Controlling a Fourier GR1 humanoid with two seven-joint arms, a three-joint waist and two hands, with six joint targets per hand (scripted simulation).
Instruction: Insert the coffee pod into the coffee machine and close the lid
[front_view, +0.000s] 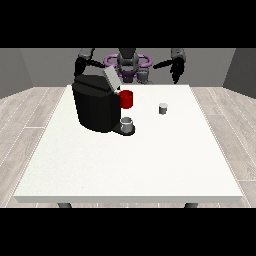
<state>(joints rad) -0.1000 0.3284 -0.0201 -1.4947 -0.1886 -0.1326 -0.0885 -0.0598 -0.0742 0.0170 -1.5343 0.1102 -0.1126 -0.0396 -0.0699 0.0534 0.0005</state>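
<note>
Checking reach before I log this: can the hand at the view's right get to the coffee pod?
Probably yes: the coffee pod stands alone on the table, nothing between it and that hand.

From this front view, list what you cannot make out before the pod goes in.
- Pod slot of the coffee machine: the raised lid and the black body hide it.
- Inside of the coffee pod: too small to tell.
- Hand at the view's left: too small and dark to read, partly behind the machine.
- Contents of the grey cup and red part: not visible.
</note>
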